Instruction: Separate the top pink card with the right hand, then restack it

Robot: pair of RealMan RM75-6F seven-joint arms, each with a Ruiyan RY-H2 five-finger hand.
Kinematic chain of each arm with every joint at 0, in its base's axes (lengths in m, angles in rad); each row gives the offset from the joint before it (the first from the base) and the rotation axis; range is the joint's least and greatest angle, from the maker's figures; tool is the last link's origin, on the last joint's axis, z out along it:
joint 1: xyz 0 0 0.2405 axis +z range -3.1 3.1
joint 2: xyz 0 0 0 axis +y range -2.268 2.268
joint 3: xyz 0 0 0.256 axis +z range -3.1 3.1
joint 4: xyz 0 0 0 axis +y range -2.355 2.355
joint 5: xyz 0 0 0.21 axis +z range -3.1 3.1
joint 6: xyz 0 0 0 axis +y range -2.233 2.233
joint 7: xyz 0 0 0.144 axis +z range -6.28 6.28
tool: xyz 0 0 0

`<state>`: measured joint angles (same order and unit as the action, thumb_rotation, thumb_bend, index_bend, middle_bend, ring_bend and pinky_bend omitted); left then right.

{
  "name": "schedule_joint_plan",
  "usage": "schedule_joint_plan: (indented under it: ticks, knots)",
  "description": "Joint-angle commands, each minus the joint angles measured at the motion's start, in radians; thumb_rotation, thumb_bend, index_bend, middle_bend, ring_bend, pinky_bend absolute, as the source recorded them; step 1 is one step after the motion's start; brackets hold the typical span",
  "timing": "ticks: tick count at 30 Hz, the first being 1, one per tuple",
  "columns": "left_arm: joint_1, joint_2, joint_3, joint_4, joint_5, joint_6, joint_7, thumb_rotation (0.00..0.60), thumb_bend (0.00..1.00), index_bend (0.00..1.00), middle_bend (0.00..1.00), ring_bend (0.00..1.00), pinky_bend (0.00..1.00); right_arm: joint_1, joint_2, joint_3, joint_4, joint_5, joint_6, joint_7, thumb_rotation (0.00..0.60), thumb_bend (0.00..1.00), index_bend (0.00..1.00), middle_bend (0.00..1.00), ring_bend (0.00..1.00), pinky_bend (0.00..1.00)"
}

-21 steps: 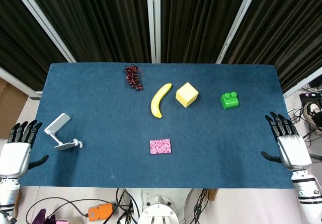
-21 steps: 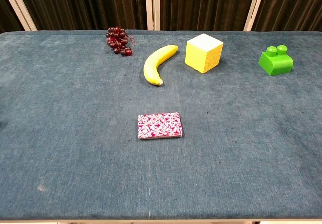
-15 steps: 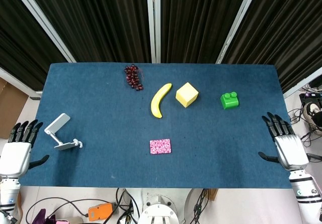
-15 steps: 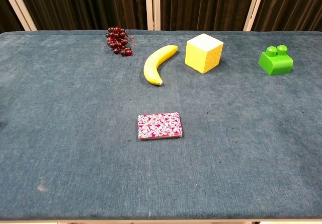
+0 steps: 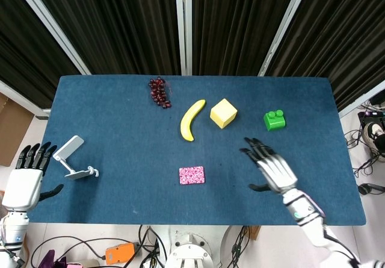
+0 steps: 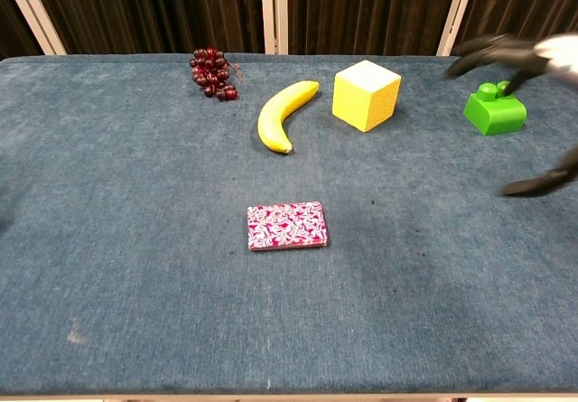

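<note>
A small stack of pink patterned cards [image 5: 192, 175] [image 6: 287, 226] lies flat on the blue table near its front middle. My right hand [image 5: 269, 167] [image 6: 524, 104] hovers over the table to the right of the stack, fingers spread and holding nothing, well apart from the cards. In the chest view it is blurred at the right edge. My left hand [image 5: 26, 176] stays off the table's front left corner, fingers spread and empty; the chest view does not show it.
A banana [image 5: 190, 120], a yellow cube [image 5: 222, 112], a green toy brick [image 5: 274, 120] and dark grapes [image 5: 159, 91] lie along the far half. A white hinged tool [image 5: 72, 158] lies at the left. The blue table [image 5: 120, 147] ends well in front of the cards.
My right hand has swung from beyond the table's right edge leftward over the table, toward the cards. The left hand has barely shifted. The cards have not moved.
</note>
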<state>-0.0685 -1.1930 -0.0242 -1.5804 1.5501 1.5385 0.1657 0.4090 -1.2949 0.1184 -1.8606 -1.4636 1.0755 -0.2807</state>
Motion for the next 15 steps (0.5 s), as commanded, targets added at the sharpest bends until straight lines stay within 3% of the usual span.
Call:
schedule_joint_plan:
  ticks: [1,7,15]
  knots:
    - [0.0,-0.001,0.002,0.001,0.002,0.0,0.002,0.6,0.05,0.09,0.06,0.0,0.02,0.114,-0.168,0.058,-0.009,0.205,-0.105,-0.189,0.6,0.22,0.31,0.05,0.03,0.2]
    - [-0.003,-0.002,0.002,0.009,0.001,-0.007,-0.002,0.6,0.05,0.09,0.06,0.0,0.02,0.226,-0.344,0.088,0.047,0.473,-0.108,-0.399,0.6,0.24,0.32,0.05,0.0,0.18]
    - [-0.01,-0.001,0.002,0.022,0.001,-0.02,-0.014,0.6,0.05,0.09,0.06,0.0,0.02,0.331,-0.472,0.099,0.091,0.669,-0.047,-0.543,0.6,0.27,0.32,0.05,0.0,0.15]
